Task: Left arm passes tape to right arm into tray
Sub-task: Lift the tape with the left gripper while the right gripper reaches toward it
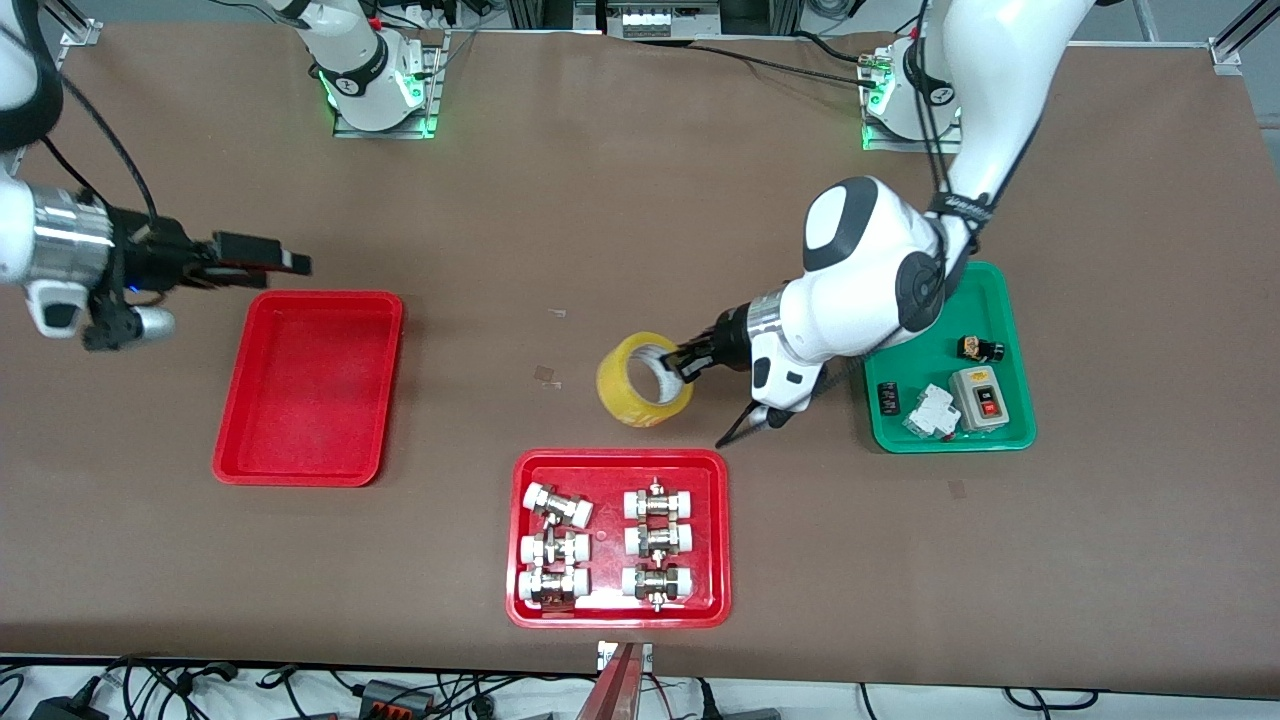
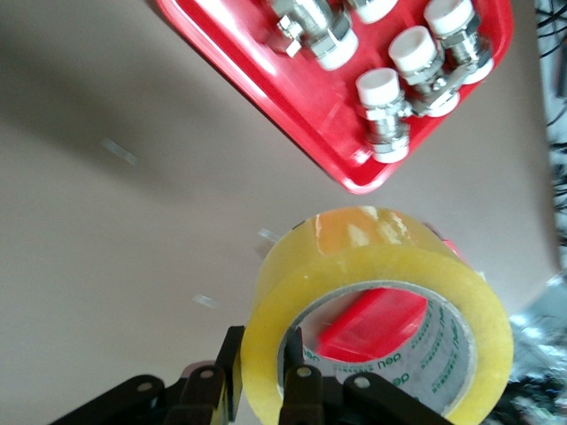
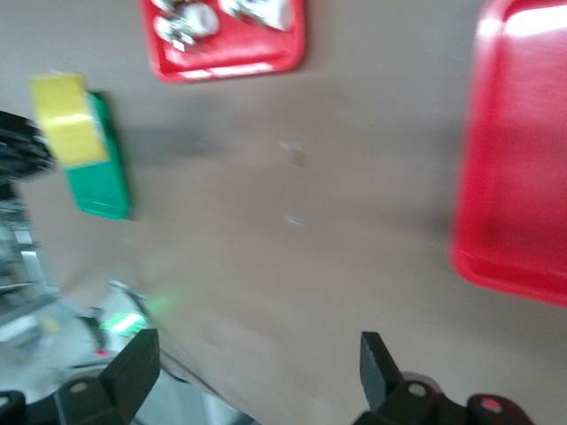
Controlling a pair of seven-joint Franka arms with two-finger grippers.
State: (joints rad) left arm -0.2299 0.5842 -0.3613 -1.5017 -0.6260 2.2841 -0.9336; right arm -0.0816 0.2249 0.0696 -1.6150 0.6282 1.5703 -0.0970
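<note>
The left gripper (image 1: 688, 363) pinches the tape (image 1: 643, 379) by its wall, one finger (image 2: 301, 394) inside the pale core and the other against the yellow outer face, so the roll hangs off the fingertips with its open hole turned sideways. It hovers over bare brown table (image 1: 620, 210), just beyond the far rim of the red tray of white-capped fittings (image 1: 618, 537), which lies nearer the front camera than the roll. In the left wrist view that tray's corner and several capped fittings (image 2: 383, 106) sit close past the tape. The green tray (image 1: 948, 360) lies under the left arm (image 1: 870, 270), at that arm's end of the table, holding a grey switch box (image 1: 982, 396) and small black parts.

The right gripper (image 1: 262, 256) hangs with its fingers spread wide and nothing between them, over the table just off the edge of the plain red tray (image 1: 310, 388) that lies toward the arm bases. The right arm (image 1: 60, 250) reaches in from its own end. Between the two grippers lies open tabletop with a few small scraps of clear tape (image 1: 546, 374); nothing stands between them.
</note>
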